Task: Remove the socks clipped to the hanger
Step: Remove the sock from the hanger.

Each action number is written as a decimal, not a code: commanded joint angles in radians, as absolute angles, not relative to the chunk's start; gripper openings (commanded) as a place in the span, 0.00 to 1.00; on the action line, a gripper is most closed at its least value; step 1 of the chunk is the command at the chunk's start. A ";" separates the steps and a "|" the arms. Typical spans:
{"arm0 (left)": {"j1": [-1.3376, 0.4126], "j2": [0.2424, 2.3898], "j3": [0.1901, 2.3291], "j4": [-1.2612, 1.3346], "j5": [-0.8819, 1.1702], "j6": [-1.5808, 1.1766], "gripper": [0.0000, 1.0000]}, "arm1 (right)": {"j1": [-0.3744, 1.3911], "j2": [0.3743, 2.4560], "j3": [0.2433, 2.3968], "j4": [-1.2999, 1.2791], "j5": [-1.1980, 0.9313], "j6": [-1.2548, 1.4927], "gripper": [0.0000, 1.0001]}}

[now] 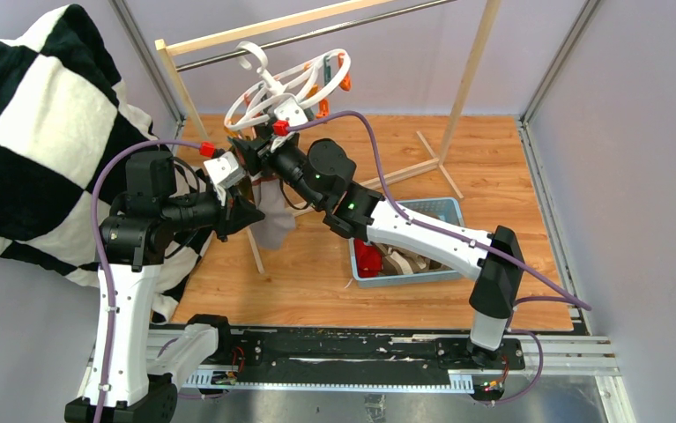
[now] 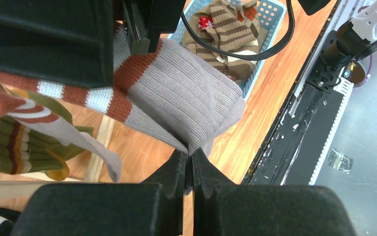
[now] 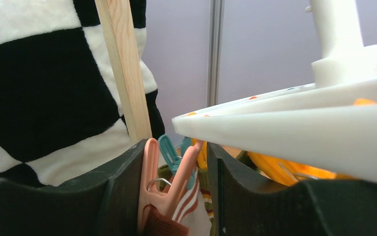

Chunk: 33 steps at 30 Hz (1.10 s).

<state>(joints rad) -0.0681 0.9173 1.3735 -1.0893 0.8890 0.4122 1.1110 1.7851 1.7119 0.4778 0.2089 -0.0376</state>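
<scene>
Wooden post (image 3: 122, 69) beside peach clothespin (image 3: 150, 182); checkered blanket (image 3: 39, 88) behind; blue basket (image 1: 409, 279) right.

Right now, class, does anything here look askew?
The white hanger hangs tilted, not level: its near end sags low, its far end rides up near the rod. The left gripper pinches a grey sock.

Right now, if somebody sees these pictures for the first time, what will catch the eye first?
The white hanger hanging tilted on the rack at the back, with the right gripper around a pink clothespin beneath it. Lower down, the left gripper pinches a grey sock with rust stripes.
</scene>
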 commanded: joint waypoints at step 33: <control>-0.074 0.809 1.190 -1.106 0.849 0.480 0.00 | 0.956 1.510 1.442 0.435 -0.292 0.238 0.91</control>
<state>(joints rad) -0.0681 0.8246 1.1988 -1.1019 0.8513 0.4618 0.9779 1.6058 1.5398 0.4522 -0.1604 0.2436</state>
